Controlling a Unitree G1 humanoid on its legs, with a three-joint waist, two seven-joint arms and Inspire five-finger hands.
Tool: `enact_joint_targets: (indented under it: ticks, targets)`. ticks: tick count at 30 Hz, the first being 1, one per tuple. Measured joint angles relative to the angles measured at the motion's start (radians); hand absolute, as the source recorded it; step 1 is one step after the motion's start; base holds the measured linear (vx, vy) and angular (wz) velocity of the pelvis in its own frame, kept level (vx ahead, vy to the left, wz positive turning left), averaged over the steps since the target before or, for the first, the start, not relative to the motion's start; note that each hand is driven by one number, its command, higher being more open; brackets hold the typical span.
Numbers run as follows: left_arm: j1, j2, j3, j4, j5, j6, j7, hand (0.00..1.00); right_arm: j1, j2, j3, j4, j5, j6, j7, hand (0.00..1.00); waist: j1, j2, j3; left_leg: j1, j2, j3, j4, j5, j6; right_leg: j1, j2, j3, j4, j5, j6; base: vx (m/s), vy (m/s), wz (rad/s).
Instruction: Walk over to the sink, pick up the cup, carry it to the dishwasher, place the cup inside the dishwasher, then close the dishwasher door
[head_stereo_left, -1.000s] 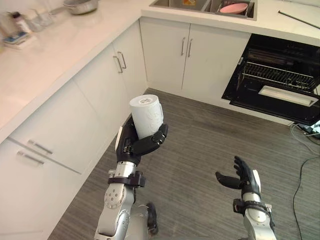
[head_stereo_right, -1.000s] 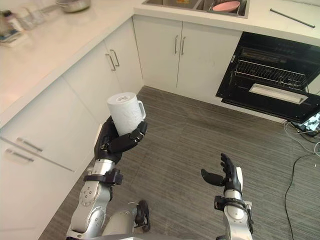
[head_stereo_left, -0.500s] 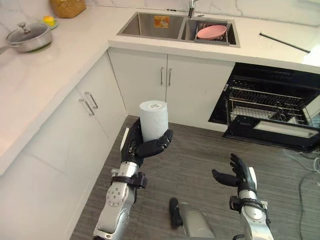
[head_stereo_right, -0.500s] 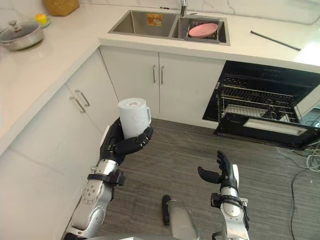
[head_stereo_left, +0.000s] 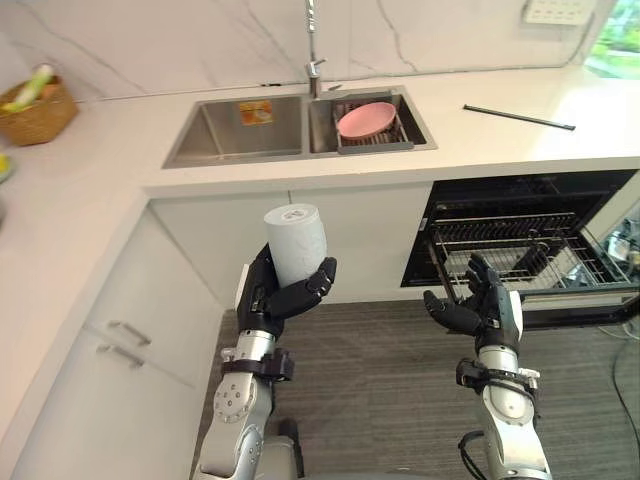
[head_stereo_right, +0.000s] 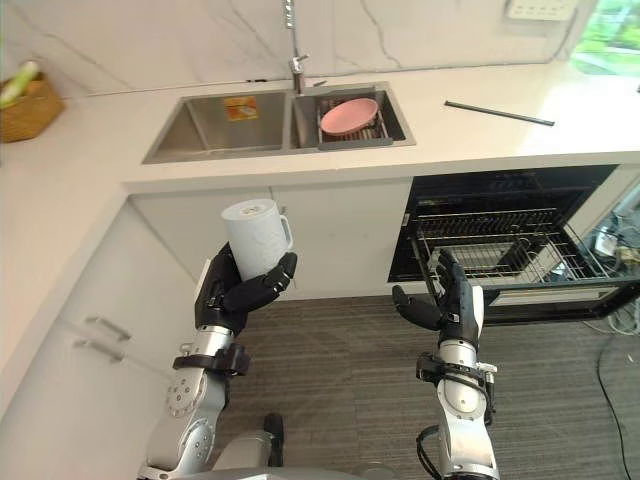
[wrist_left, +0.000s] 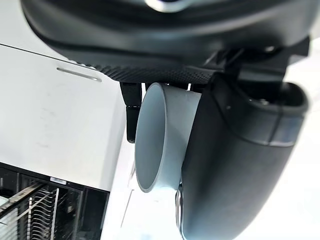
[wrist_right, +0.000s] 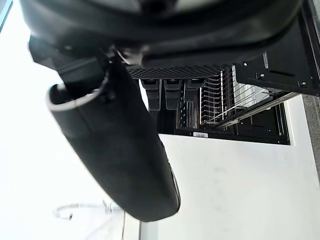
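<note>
The worktop (head_stereo_left: 520, 150) runs across ahead of and above both hands. The open dishwasher (head_stereo_left: 520, 245) sits under it, just beyond the right hand (head_stereo_left: 490, 312), with its wire rack in sight. The sink (head_stereo_left: 235, 135) lies further off, up past the left hand (head_stereo_left: 262, 297), and a pink dish (head_stereo_left: 366, 119) rests in its drainer side.

The cup (head_stereo_left: 296, 243) is off the worktop and in the left hand. The thumb curls across its front low down, the palm is behind it, and most of its body stands clear above the hand. The right hand holds nothing and its fingers are loosely spread.

The cup looks like a pale, hard, smooth-walled mug: stiff, probably light when empty, and likely to chip if knocked on the rack. A glazed wall can slide in dark fingers, so a wrap round the body seems safer than a pinch. Its handle (head_stereo_right: 285, 232) faces the right hand's side and is free. The end above the hand looks flat and closed, while the left wrist view shows an open rim (wrist_left: 150, 145), so it seems to be held mouth down.

For writing, a yellow sticker (head_stereo_left: 255, 111) sits on the sink's back wall, its print too small to read. A faint mark on the cup's upper end is also unreadable
</note>
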Motion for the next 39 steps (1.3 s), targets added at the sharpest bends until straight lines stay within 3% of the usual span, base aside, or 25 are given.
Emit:
enact_joint_targets:
  ticks: [2,3,4,5,9,10,11,12,13,15,16,17,20,23,25,26,27,28,31,39]
  targets:
    - [-0.003,0.013,0.000,0.001,0.021,0.002,0.003,0.30,-0.009,0.021,0.001,-0.020,0.004,0.000,-0.001,0.90,0.005,-0.016,-0.006,0.018,-0.019,0.063,0.013,-0.039,0.033,-0.114,-0.029,-0.012,0.216,0.008,0.064,0.48,0.287,-0.70]
    - [-0.005,0.027,0.000,0.002,0.028,0.007,0.008,0.30,-0.022,0.039,0.004,-0.028,0.004,0.000,-0.001,0.90,0.002,-0.020,-0.004,0.048,-0.029,0.086,-0.004,-0.053,0.048,-0.180,-0.044,-0.036,0.351,0.047,0.131,0.34,0.207,-0.65]
    - [-0.008,0.045,-0.002,0.009,0.036,0.012,0.016,0.30,-0.041,0.052,0.023,-0.028,0.004,0.000,0.001,0.90,-0.011,-0.020,-0.002,0.116,-0.036,0.117,-0.047,-0.066,0.063,-0.249,-0.071,-0.080,0.486,0.041,0.120,0.49,0.262,-0.85]
    - [-0.008,0.047,0.002,0.012,0.036,0.013,0.023,0.30,-0.056,0.051,0.054,-0.029,0.004,-0.001,0.005,0.90,-0.012,-0.010,0.003,0.200,-0.030,0.147,-0.102,-0.077,0.064,-0.289,-0.075,-0.137,0.547,0.019,0.079,0.40,0.208,-0.78]
    - [-0.047,0.049,0.007,0.006,0.035,-0.011,0.024,0.30,-0.087,0.052,0.143,-0.066,0.004,-0.034,0.043,0.90,-0.013,0.001,0.004,0.355,0.014,0.227,-0.215,-0.103,0.043,-0.429,-0.054,-0.342,0.432,-0.002,0.026,0.33,0.083,-0.72]
    - [-0.052,0.049,0.018,0.006,0.035,-0.014,0.024,0.30,-0.116,0.051,0.161,-0.067,0.011,-0.043,0.054,0.90,-0.013,0.000,0.004,0.385,0.024,0.264,-0.237,-0.111,0.031,-0.454,-0.048,-0.431,0.279,0.037,-0.014,0.41,0.012,-0.86]
    - [-0.052,0.050,0.030,0.007,0.035,-0.016,0.023,0.30,-0.142,0.050,0.173,-0.068,0.025,-0.049,0.060,0.90,-0.013,-0.005,0.002,0.415,0.023,0.289,-0.249,-0.130,0.011,-0.463,-0.032,-0.500,0.126,0.110,-0.033,0.44,-0.003,-0.70]
    - [-0.052,0.051,0.033,0.008,0.035,-0.016,0.024,0.30,-0.146,0.050,0.176,-0.077,0.028,-0.050,0.061,0.90,-0.016,-0.012,-0.003,0.429,0.018,0.293,-0.243,-0.152,-0.005,-0.459,-0.021,-0.507,0.053,0.180,-0.044,0.44,-0.040,-0.35]
    - [-0.050,0.036,0.029,0.038,0.037,-0.018,0.029,0.30,-0.127,0.027,0.177,-0.103,0.032,-0.059,0.058,0.90,-0.030,0.021,-0.002,0.455,0.039,0.284,-0.180,-0.214,-0.032,-0.427,0.008,-0.486,0.043,0.304,-0.091,0.47,-0.044,-0.08]
    - [-0.046,0.017,0.020,0.072,0.038,-0.018,0.035,0.30,-0.100,0.023,0.176,-0.114,0.037,-0.059,0.066,0.90,-0.030,0.037,-0.003,0.411,0.088,0.277,0.001,-0.219,-0.031,-0.380,0.032,-0.473,0.019,0.270,-0.093,0.44,-0.063,-0.18]
    - [-0.047,0.005,0.020,0.084,0.037,-0.017,0.037,0.30,-0.078,0.023,0.176,-0.139,0.039,-0.058,0.068,0.90,-0.030,0.049,0.003,0.356,0.136,0.267,0.166,-0.206,-0.016,-0.338,0.058,-0.471,-0.019,0.273,-0.102,0.42,-0.079,-0.50]
    - [-0.045,-0.005,0.018,0.090,0.037,-0.016,0.039,0.30,-0.037,0.026,0.179,-0.194,0.040,-0.058,0.068,0.90,-0.015,0.056,0.004,0.282,0.201,0.254,0.373,-0.195,-0.029,-0.275,0.095,-0.453,-0.074,0.278,-0.117,0.42,-0.064,-0.50]
    - [-0.046,-0.005,-0.014,0.090,0.037,-0.016,0.034,0.30,-0.013,0.026,0.174,-0.274,0.041,-0.062,0.064,0.90,-0.015,0.055,0.006,0.210,0.213,0.246,0.463,-0.201,-0.022,-0.189,0.107,-0.411,-0.145,0.278,-0.118,0.43,-0.003,-0.48]
    - [-0.047,-0.009,-0.019,0.090,0.037,-0.016,0.031,0.30,-0.019,0.027,0.180,-0.295,0.043,-0.077,0.066,0.90,-0.005,0.054,0.006,0.156,0.170,0.178,0.361,-0.228,-0.021,-0.127,0.097,-0.334,-0.183,0.279,-0.117,0.31,0.090,-0.71]
    - [-0.049,-0.010,-0.017,0.090,0.037,-0.016,0.035,0.30,-0.017,0.016,0.183,-0.281,0.062,-0.077,0.067,0.90,0.008,0.058,0.003,0.151,0.083,0.025,0.119,-0.214,-0.040,-0.103,0.083,-0.283,-0.188,0.279,-0.111,0.19,0.166,-0.83]
    - [-0.049,-0.012,-0.017,0.090,0.037,-0.017,0.036,0.30,-0.016,0.011,0.183,-0.279,0.066,-0.076,0.070,0.90,0.010,0.062,0.001,0.155,0.076,-0.002,0.058,-0.183,-0.045,-0.100,0.083,-0.275,-0.188,0.278,-0.098,0.17,0.202,-0.77]
    - [-0.055,-0.020,-0.016,0.090,0.037,-0.017,0.037,0.30,-0.008,0.002,0.182,-0.279,0.072,-0.076,0.074,0.90,0.008,0.078,-0.003,0.160,0.082,-0.023,-0.040,-0.066,-0.037,-0.089,0.096,-0.260,-0.192,0.260,-0.061,0.13,0.188,-0.52]
    - [-0.057,-0.023,-0.016,0.095,0.037,-0.018,0.037,0.30,-0.006,-0.004,0.181,-0.273,0.072,-0.077,0.076,0.90,0.007,0.087,-0.003,0.162,0.090,-0.033,-0.047,-0.063,-0.066,-0.082,0.104,-0.250,-0.194,0.255,-0.054,0.10,0.169,-0.52]
    - [-0.058,-0.015,-0.009,0.122,0.038,-0.017,0.038,0.30,0.029,0.014,0.184,-0.260,0.080,-0.073,0.105,0.90,-0.015,0.063,-0.016,0.224,0.046,0.015,-0.139,-0.035,-0.032,-0.083,0.058,-0.202,-0.194,0.249,-0.020,0.07,0.172,-0.32]
    - [-0.088,0.005,0.010,0.122,0.058,-0.017,0.040,0.30,0.033,0.015,0.193,-0.257,0.163,-0.072,0.168,0.90,-0.013,0.061,-0.018,0.284,0.014,0.099,-0.252,0.007,-0.007,-0.095,0.031,-0.128,-0.235,0.283,0.013,0.00,0.071,-0.28]
